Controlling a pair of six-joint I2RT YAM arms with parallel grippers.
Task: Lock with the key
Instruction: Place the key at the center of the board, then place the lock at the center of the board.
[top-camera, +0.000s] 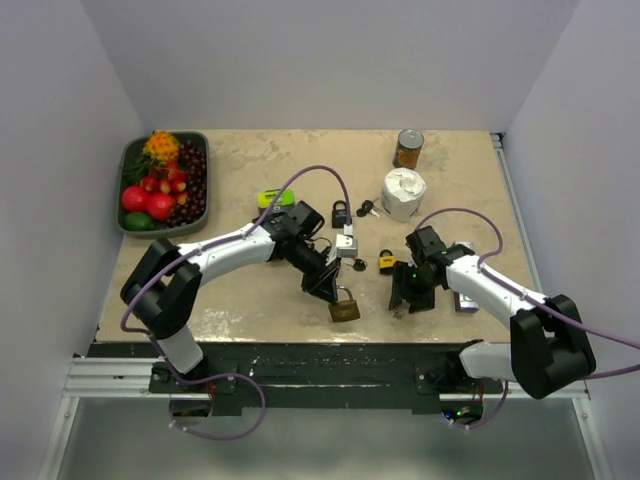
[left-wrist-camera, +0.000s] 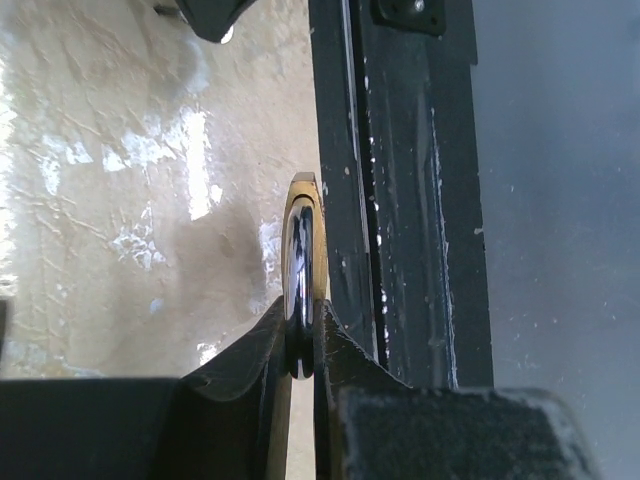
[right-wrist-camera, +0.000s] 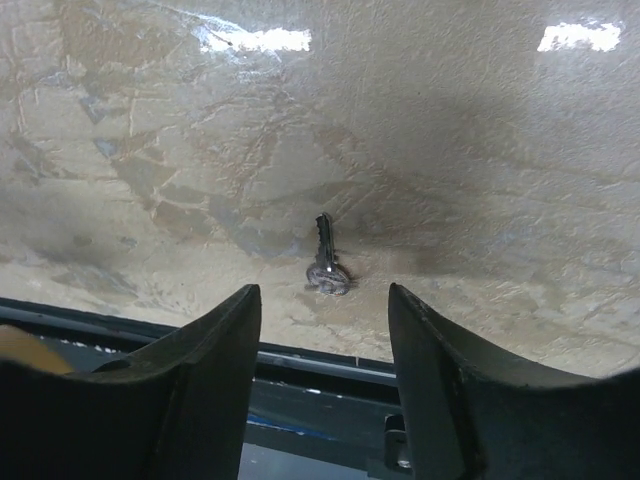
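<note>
My left gripper (top-camera: 327, 287) is shut on the steel shackle of a brass padlock (top-camera: 344, 309) and holds it near the table's front edge. In the left wrist view the padlock (left-wrist-camera: 303, 235) shows edge-on, its shackle pinched between my fingertips (left-wrist-camera: 272, 330). A small silver key (right-wrist-camera: 325, 266) lies flat on the table close to the front edge. My right gripper (right-wrist-camera: 325, 312) is open just above it, one finger on each side, not touching it. In the top view the right gripper (top-camera: 408, 297) hovers to the right of the padlock.
A small yellow padlock (top-camera: 386, 262) and a black padlock with keys (top-camera: 342, 213) lie mid-table. A white roll (top-camera: 404, 193) and a can (top-camera: 408, 148) stand behind. A fruit tray (top-camera: 130, 165) is at the far left. The black table rail (left-wrist-camera: 400, 200) runs along the front.
</note>
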